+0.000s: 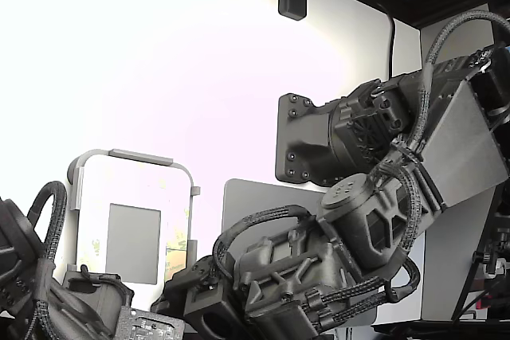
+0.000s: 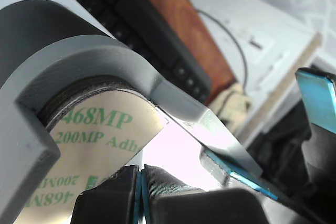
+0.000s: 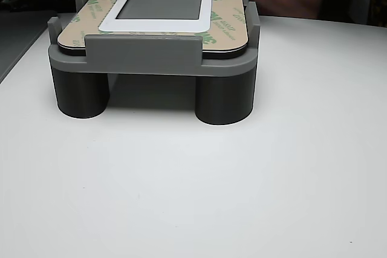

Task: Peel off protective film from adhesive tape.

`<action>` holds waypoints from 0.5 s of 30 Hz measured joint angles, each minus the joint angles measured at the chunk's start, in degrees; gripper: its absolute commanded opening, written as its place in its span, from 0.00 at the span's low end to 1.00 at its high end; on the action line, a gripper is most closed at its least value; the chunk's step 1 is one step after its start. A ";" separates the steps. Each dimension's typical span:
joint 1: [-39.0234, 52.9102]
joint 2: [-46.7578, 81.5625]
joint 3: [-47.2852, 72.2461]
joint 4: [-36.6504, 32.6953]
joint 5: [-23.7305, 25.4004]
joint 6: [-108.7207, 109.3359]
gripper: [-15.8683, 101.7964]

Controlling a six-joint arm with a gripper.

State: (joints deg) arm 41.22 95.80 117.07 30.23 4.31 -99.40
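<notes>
The protective film (image 2: 100,129) is a pale-yellow strip with green print, lying in the rounded corner of the grey fixture (image 2: 79,61). It lies flat with some of the print upside down and runs beside my black, blue-padded fingers. My gripper (image 2: 140,174) is shut, but not on the film. The other view shows the fixture (image 3: 145,55) carrying the white panel (image 3: 160,25) with its grey patch (image 3: 160,3), and film (image 3: 225,19) along the sides. In the exterior view the film (image 1: 177,251) runs beside the panel (image 1: 100,189); the arm (image 1: 319,276) hides my gripper.
A second blue-padded finger (image 2: 317,98) stands apart, close to the fixture's corner. A black keyboard (image 2: 142,30) and a brown board (image 2: 184,30) lie behind. A second arm (image 1: 48,292) sits at the exterior view's lower left. The fixture stands on a white table (image 3: 242,197).
</notes>
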 measured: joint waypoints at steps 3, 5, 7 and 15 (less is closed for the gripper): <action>-0.09 0.35 0.00 0.44 0.00 0.00 0.05; -0.09 0.44 0.00 0.70 0.09 0.00 0.05; -0.09 0.79 0.09 0.79 0.18 0.00 0.05; -0.09 0.88 -0.09 1.76 0.26 0.00 0.05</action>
State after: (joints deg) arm 41.13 96.68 116.98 31.99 4.57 -99.40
